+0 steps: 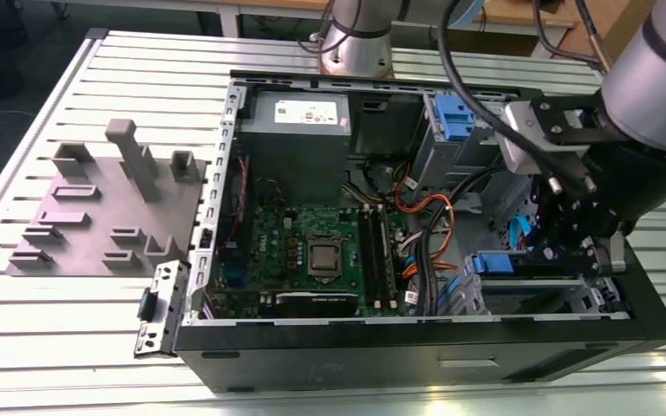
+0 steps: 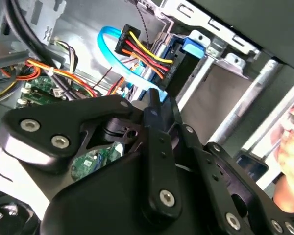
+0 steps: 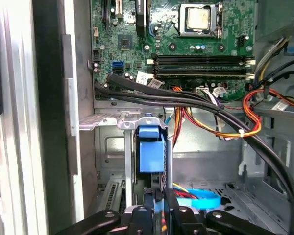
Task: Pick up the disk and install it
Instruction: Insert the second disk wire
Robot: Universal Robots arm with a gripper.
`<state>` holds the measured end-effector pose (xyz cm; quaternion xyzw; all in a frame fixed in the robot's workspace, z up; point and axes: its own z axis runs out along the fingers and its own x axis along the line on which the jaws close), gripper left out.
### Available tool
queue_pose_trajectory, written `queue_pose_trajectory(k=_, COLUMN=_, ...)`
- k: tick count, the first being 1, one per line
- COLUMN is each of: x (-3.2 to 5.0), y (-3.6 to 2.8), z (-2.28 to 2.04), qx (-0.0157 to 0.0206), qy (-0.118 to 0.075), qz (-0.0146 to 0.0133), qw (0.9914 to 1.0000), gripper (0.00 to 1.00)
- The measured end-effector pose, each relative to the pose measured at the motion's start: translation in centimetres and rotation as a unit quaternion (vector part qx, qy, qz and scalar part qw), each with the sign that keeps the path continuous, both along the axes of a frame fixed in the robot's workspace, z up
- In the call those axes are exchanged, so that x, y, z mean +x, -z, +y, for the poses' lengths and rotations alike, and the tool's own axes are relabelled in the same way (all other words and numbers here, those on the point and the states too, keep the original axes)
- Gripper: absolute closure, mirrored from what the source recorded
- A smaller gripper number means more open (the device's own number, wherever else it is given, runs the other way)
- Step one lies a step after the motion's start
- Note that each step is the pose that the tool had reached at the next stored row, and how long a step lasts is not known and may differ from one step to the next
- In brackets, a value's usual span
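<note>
First wrist view puts the gripper (image 3: 157, 208) closest, its black linkage crowding the near edge with the fingers pressed onto the disk (image 3: 151, 154), which shows edge-on by the blue carrier frame standing upright in the metal drive cage (image 3: 108, 147). Just beyond the cage, a bundle of black cables (image 3: 186, 100) and orange-and-yellow wires (image 3: 245, 120) crosses in front of the green motherboard (image 3: 152, 39), where the filled processor socket (image 3: 198, 19) sits farthest off. In the exterior view the gripper (image 1: 571, 247) hangs inside the open computer case (image 1: 426, 329), at the cage end, with the disk's blue frame (image 1: 501, 263) beside it and the grey power supply (image 1: 298, 117) at the far end of the case.
</note>
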<state>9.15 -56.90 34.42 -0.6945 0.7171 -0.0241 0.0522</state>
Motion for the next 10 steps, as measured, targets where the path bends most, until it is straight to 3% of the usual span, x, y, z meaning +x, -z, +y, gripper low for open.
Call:
queue_pose_trajectory(k=4, x=0.00, y=-0.24, z=0.00, qx=0.0002, qy=0.000, qz=0.0003, qw=1.00000, gripper=0.78)
queue_pose_trajectory(k=6, x=0.00, y=-0.25, z=0.00, qx=0.0001, qy=0.000, qz=0.0003, qw=1.00000, gripper=0.89)
queue_pose_trajectory(k=10, x=0.00, y=-0.26, z=0.00, qx=0.0001, qy=0.000, qz=0.0004, qw=1.00000, gripper=0.89)
